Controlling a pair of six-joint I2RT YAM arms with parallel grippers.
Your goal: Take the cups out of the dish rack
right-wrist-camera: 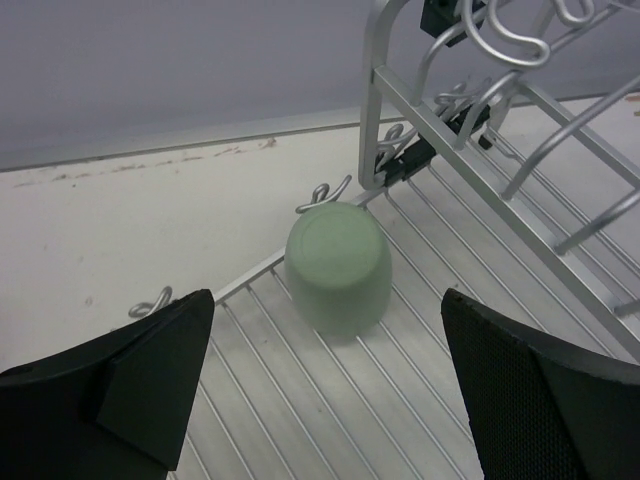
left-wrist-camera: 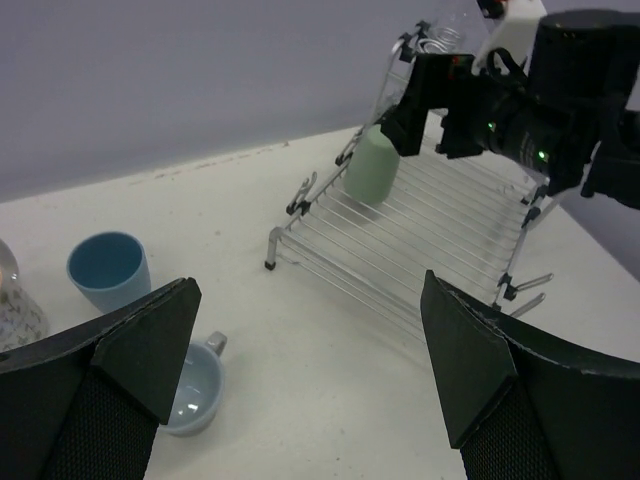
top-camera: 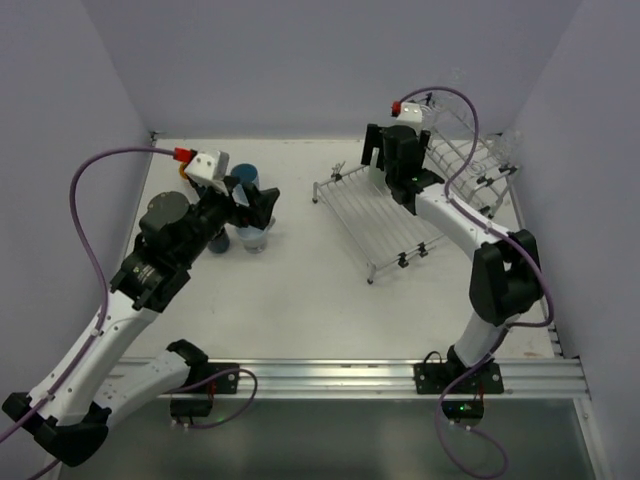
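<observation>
A pale green cup (right-wrist-camera: 338,265) stands upside down on the flat part of the silver dish rack (right-wrist-camera: 470,330), near its far left corner. My right gripper (right-wrist-camera: 325,395) hovers open just above and short of the cup, one finger on each side and not touching it. In the left wrist view the same green cup (left-wrist-camera: 372,165) shows on the dish rack (left-wrist-camera: 440,230), under the right gripper (left-wrist-camera: 440,100). My left gripper (left-wrist-camera: 310,370) is open and empty over the table. Below it, a light blue mug (left-wrist-camera: 193,388) sits by its left finger, with a blue cup (left-wrist-camera: 108,270) farther back.
A patterned cup stands at the left edge beside the blue cup. In the top view the unloaded cups (top-camera: 247,235) cluster under the left gripper (top-camera: 250,205). The rack's raised slotted back (top-camera: 470,150) rises by the right wall. The back wall is close behind.
</observation>
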